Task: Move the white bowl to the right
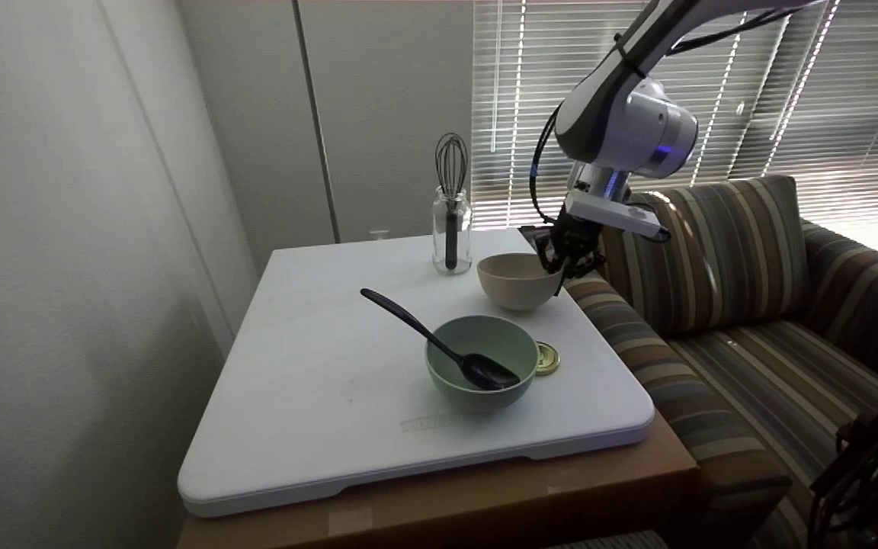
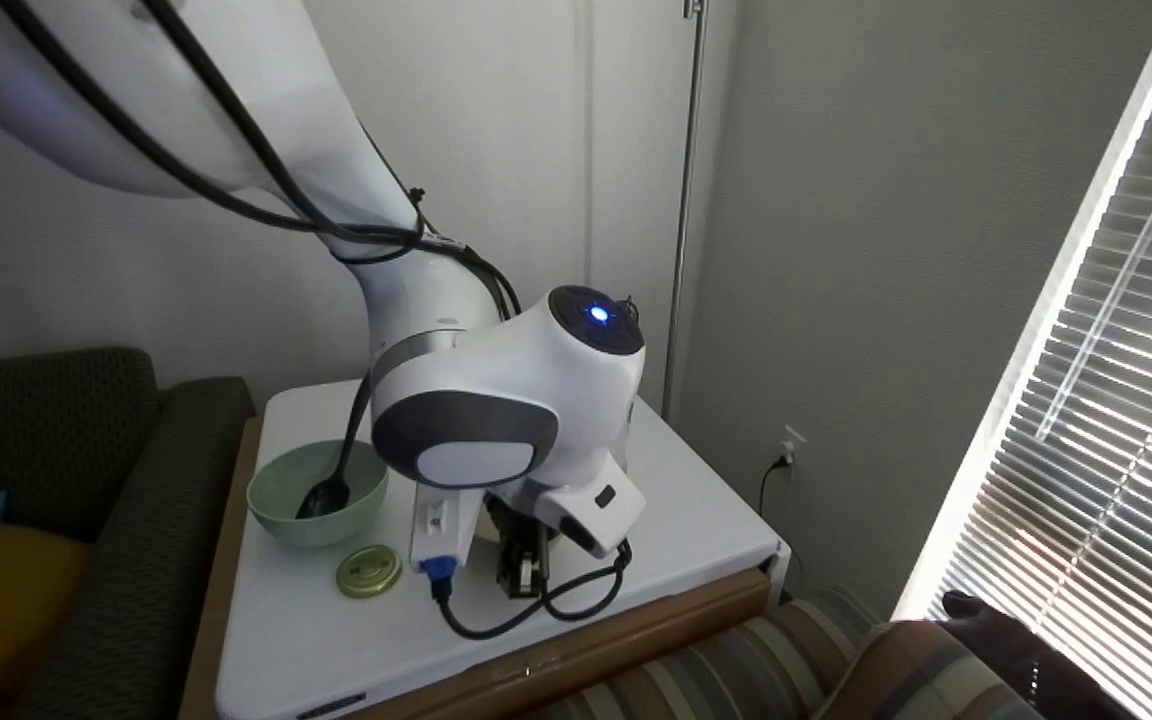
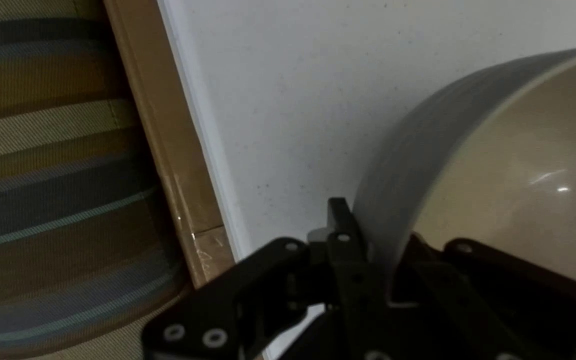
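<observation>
The white bowl (image 1: 511, 286) is cream with a tan inside. It stands upright on or just above the white tabletop near its far right edge in an exterior view; I cannot tell whether it touches. In an exterior view it is mostly hidden behind the arm, with only a sliver of the bowl (image 2: 485, 526) showing. My gripper (image 1: 565, 267) is at the bowl's rim. In the wrist view the gripper (image 3: 378, 230) has one finger outside the bowl wall (image 3: 433, 130) and one inside, closed on the wall. The gripper (image 2: 523, 575) points down in an exterior view.
A grey-green bowl (image 1: 447, 381) with a black spoon (image 1: 485, 372) stands near the white bowl. A gold lid (image 1: 549, 358) lies beside it. A glass jar (image 1: 440, 229) with a whisk (image 1: 451, 164) stands behind. A striped couch (image 1: 660, 381) borders the white table (image 1: 294, 396).
</observation>
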Tool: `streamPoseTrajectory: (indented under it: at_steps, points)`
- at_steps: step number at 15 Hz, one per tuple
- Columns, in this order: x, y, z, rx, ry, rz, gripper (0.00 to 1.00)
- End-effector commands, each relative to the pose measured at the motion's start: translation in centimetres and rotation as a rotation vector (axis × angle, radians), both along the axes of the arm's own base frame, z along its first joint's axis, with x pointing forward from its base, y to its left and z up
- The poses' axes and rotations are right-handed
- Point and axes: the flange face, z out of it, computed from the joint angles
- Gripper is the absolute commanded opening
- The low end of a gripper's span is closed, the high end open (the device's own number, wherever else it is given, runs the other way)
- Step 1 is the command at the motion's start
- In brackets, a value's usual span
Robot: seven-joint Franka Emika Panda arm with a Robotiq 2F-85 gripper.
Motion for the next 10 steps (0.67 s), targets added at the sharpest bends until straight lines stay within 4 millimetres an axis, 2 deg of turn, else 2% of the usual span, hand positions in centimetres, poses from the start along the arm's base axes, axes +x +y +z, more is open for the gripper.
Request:
streamPoseTrajectory:
  at_steps: [1, 5, 10]
  points:
    - [-0.8, 0.6, -0.6, -0.088, 0.038, 0.009, 0.02]
    - [-0.2, 1.9, -0.3, -0.199, 0.009, -0.069, 0.02]
    - [-0.6, 2.2, -1.1, -0.110, 0.020, -0.203, 0.02]
